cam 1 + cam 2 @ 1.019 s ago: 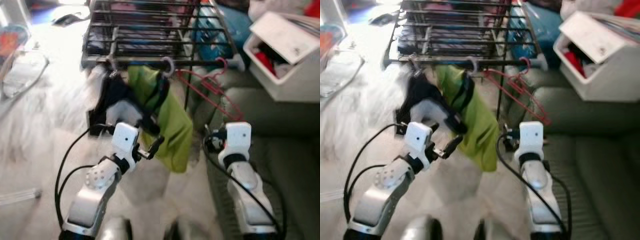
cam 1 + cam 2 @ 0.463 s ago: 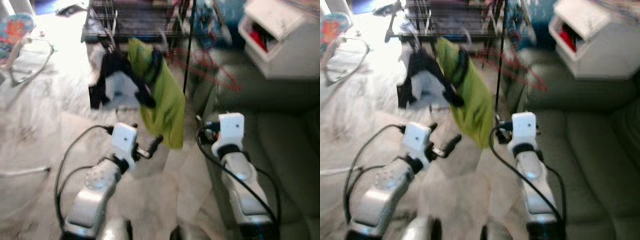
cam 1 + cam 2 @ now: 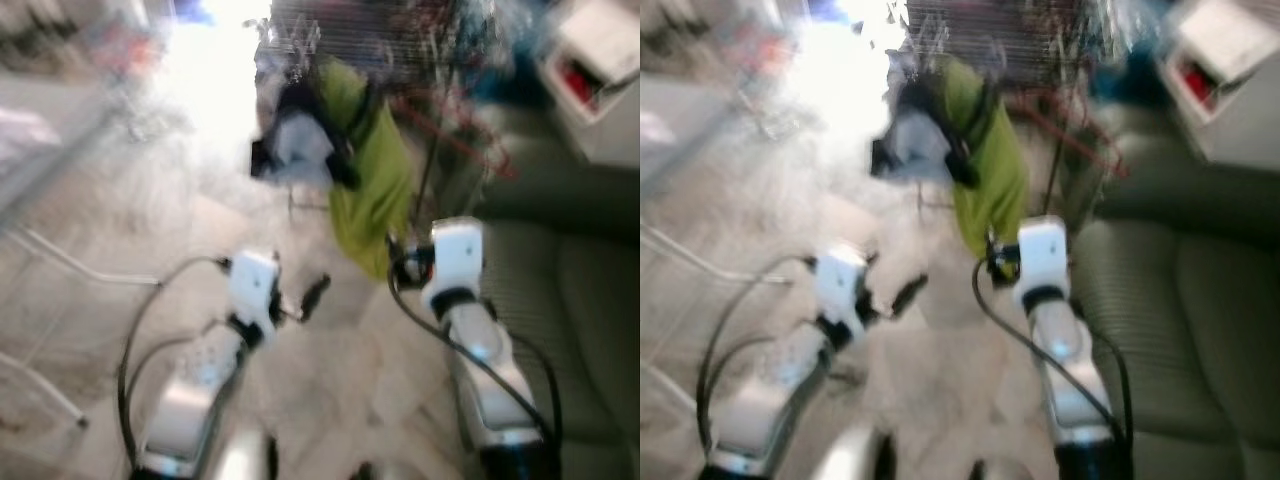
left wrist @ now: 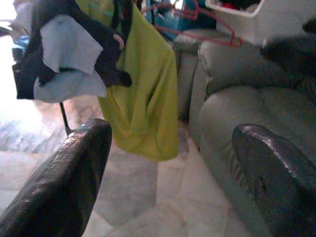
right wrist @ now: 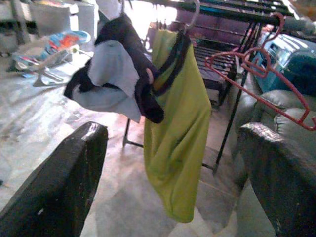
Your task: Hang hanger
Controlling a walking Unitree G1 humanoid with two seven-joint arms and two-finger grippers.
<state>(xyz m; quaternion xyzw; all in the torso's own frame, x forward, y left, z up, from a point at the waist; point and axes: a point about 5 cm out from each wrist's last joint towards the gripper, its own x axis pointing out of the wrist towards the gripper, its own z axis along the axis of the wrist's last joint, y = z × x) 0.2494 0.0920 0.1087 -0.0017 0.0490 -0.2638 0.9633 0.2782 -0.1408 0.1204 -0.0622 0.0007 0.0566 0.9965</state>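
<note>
Left claw (image 4: pixel 168 163) fingers spread wide, nothing between them, held low over the pale marble floor (image 3: pixel 330 370). Right claw (image 5: pixel 173 163) likewise spread and empty, raised near the grey sofa (image 3: pixel 590 300). Head views blurred. Ahead of both claws: a yellow-green garment (image 5: pixel 177 133) hangs from the drying rack (image 5: pixel 222 15), touching a dark-and-light-blue garment (image 5: pixel 113 74) beside it. The red hanger (image 5: pixel 256 79), bare, hooks over the rack's rail on the sofa side of the green garment, tilted. White storage box (image 3: pixel 600 70) sits beyond the sofa.
</note>
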